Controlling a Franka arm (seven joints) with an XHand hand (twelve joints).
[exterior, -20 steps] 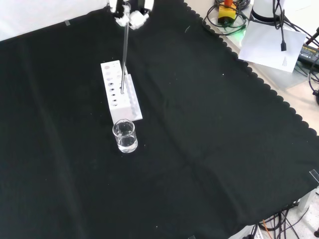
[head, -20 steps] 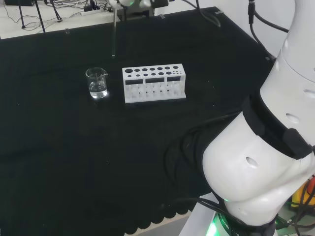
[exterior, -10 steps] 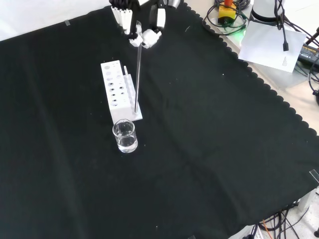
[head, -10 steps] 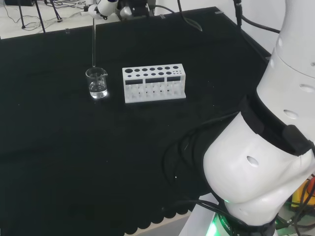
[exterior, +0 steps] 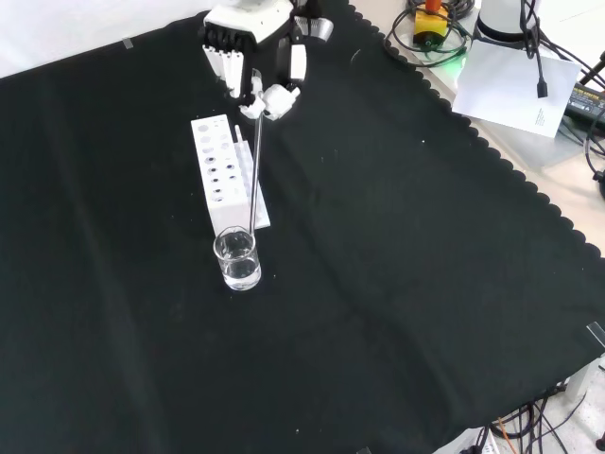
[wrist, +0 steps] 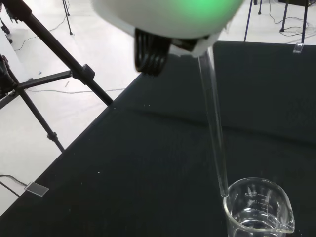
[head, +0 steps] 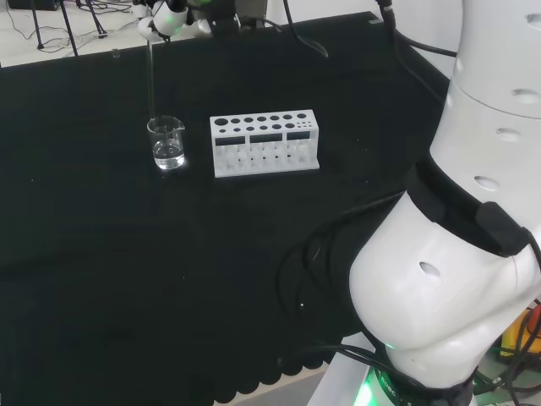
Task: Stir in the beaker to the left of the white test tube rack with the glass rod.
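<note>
The hand (exterior: 257, 59) is pinching the glass rod (exterior: 254, 161) upright between curled fingertips. The rod's lower tip is hanging at the rim of the beaker (head: 166, 142), which is sitting just left of the white rack (head: 265, 142) in the head view and holding some clear liquid.

Hand (exterior: 253, 57) enters front view from top, palm w/ fingers pointing down, fingertips (exterior: 268, 100) curled in pinch on glass rod (exterior: 254, 161). Rod hangs below fingertips, approx. vertical (slight tilt in wrist view). In head view hand (head: 169, 15) at top edge, big white arm links (head: 456, 254) well to its right.
</note>
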